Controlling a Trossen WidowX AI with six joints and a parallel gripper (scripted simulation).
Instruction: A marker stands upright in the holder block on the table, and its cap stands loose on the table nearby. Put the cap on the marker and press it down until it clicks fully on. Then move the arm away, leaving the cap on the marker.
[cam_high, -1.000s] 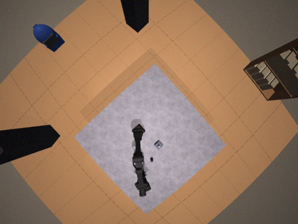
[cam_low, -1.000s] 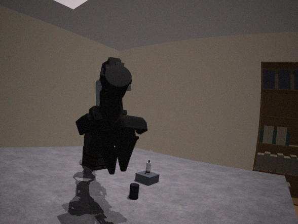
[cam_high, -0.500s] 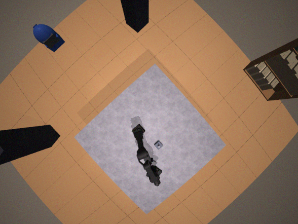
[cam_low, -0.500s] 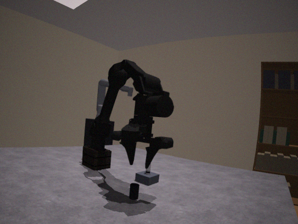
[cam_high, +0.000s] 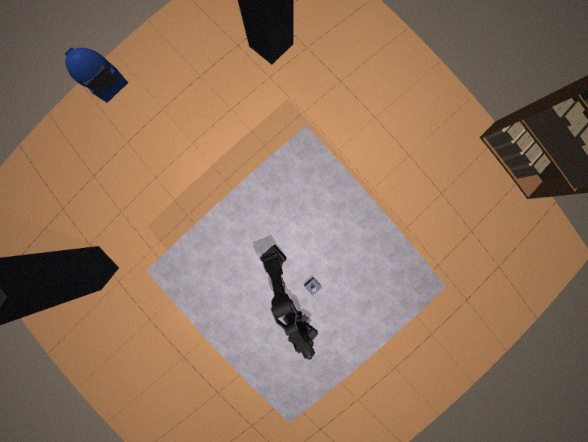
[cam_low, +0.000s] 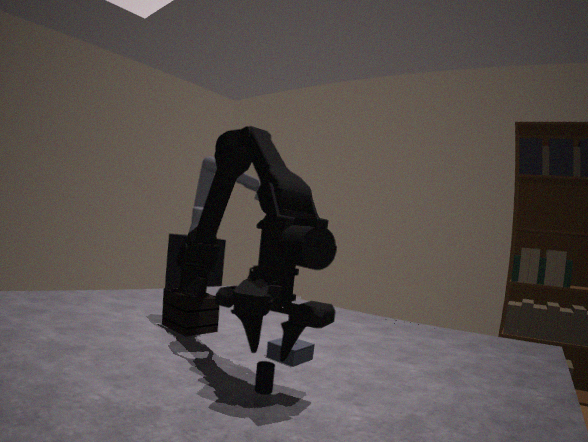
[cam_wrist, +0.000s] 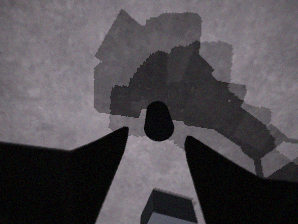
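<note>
The black cap (cam_low: 264, 378) (cam_wrist: 158, 117) stands upright on the table (cam_low: 100, 380) in the shadow of the arm. My gripper (cam_low: 269, 356) (cam_wrist: 157, 136) is open and empty, pointing down. Its fingertips are above the table, a little higher than the cap; in the wrist view the cap shows between and slightly beyond them. The grey-blue holder block (cam_high: 308, 288) (cam_low: 306, 353) (cam_wrist: 172, 204) stands behind the cap in the exterior view. The marker (cam_high: 313, 286) shows from above as a small spot on the block; in the exterior view my finger hides it.
The arm (cam_high: 278, 285) (cam_low: 227, 185) reaches from its base (cam_low: 190, 315) to above the cap, left of the holder block in the top view. A grey arm-like shape (cam_low: 201, 187) shows behind it. A bookcase (cam_high: 550, 145) (cam_low: 550, 205) stands beyond the table.
</note>
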